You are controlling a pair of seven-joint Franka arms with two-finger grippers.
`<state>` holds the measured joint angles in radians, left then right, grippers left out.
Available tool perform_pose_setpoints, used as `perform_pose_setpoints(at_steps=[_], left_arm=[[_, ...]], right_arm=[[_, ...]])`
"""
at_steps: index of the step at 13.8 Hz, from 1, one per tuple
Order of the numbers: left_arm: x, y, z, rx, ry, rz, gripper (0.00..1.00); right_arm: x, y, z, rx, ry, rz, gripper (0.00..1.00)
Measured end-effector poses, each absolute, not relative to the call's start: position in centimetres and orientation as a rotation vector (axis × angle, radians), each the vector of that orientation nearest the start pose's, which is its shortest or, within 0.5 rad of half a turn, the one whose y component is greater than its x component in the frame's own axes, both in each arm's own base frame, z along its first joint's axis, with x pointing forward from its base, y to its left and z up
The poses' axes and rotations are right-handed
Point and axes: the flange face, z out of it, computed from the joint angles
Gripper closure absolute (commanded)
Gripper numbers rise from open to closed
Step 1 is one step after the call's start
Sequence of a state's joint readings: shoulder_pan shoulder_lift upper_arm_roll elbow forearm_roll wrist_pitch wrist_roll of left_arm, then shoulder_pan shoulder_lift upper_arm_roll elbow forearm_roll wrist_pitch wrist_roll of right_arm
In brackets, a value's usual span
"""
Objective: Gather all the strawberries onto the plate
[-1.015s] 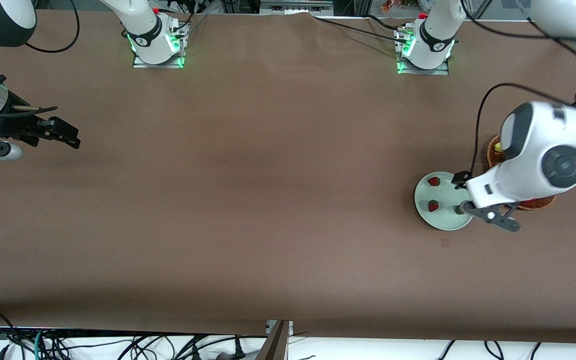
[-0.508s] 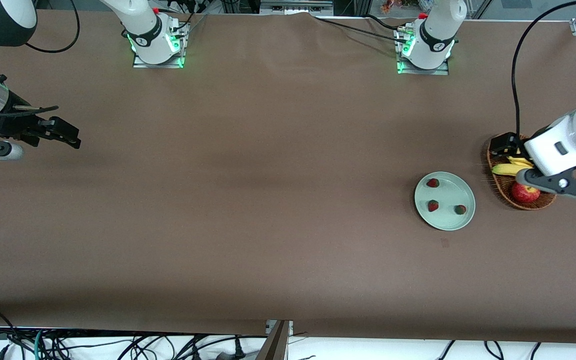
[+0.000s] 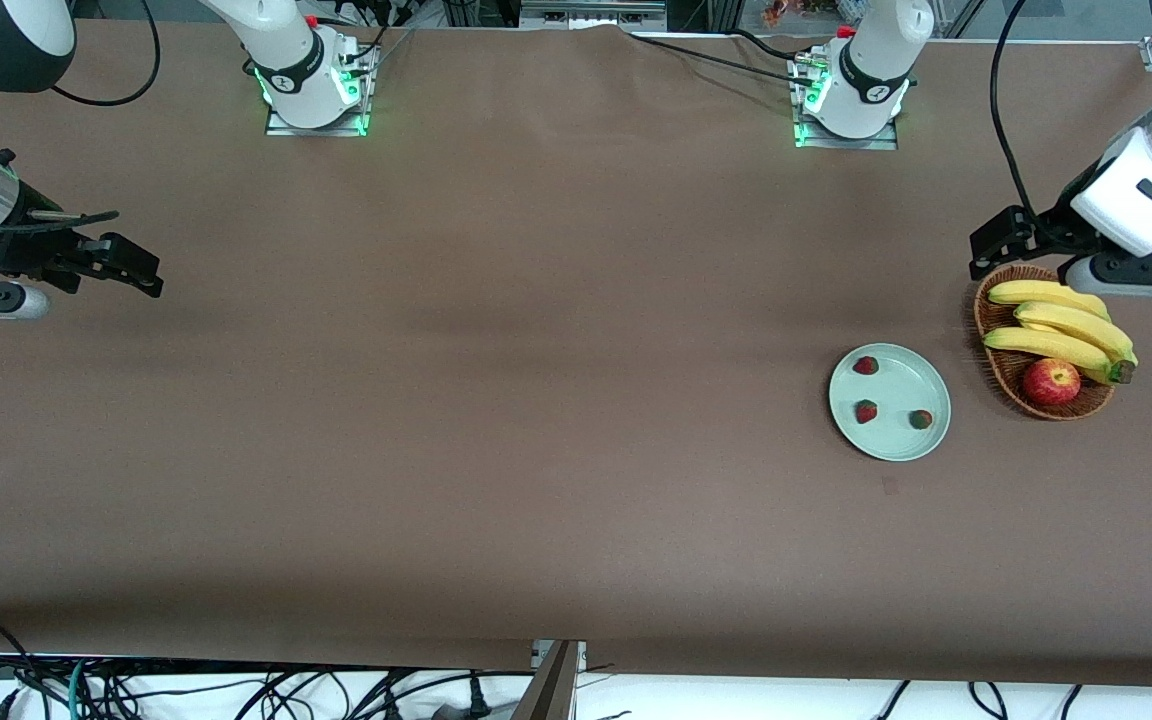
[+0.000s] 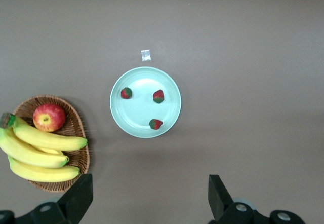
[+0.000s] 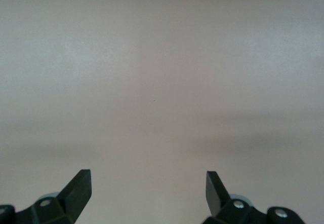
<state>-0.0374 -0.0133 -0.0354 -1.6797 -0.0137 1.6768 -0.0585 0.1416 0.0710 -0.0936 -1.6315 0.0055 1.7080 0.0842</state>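
Note:
The pale mint-green plate (image 3: 898, 386) lies toward the left arm's end of the table. Three strawberries lie in it, apart from each other: one (image 3: 866, 365), a second (image 3: 867, 411) and a third (image 3: 921, 419). The left wrist view shows the plate (image 4: 139, 113) with the same berries (image 4: 126, 92) (image 4: 159, 96) (image 4: 155, 124). My left gripper (image 3: 996, 245) is open and empty, raised over bare table next to the basket (image 4: 150, 183). My right gripper (image 3: 131, 272) is open and empty and waits over bare table at the right arm's end (image 5: 147, 178).
An oval wicker basket (image 3: 998, 372) stands beside the plate, holding bananas (image 3: 1056, 322) and a red apple (image 3: 1051, 381). It also shows in the left wrist view (image 4: 77, 127). A small white scrap (image 4: 146, 55) lies on the cloth next to the plate.
My left gripper rose from the plate, passed over the basket and drew back toward its end of the table. The third strawberry, covered before, now shows in the plate. The right arm stayed still.

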Motion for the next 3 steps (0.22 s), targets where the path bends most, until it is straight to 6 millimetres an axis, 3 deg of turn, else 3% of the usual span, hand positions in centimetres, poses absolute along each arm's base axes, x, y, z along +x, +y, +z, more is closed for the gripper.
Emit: perform_pose_setpoints(at_steps=[3], left_arm=[[55.3,-3.6,58.34,-3.155,0.0,-0.001,0.0]], right_arm=[[58.39,3.13,56.74,-3.142,0.055,-0.009,0.0]])
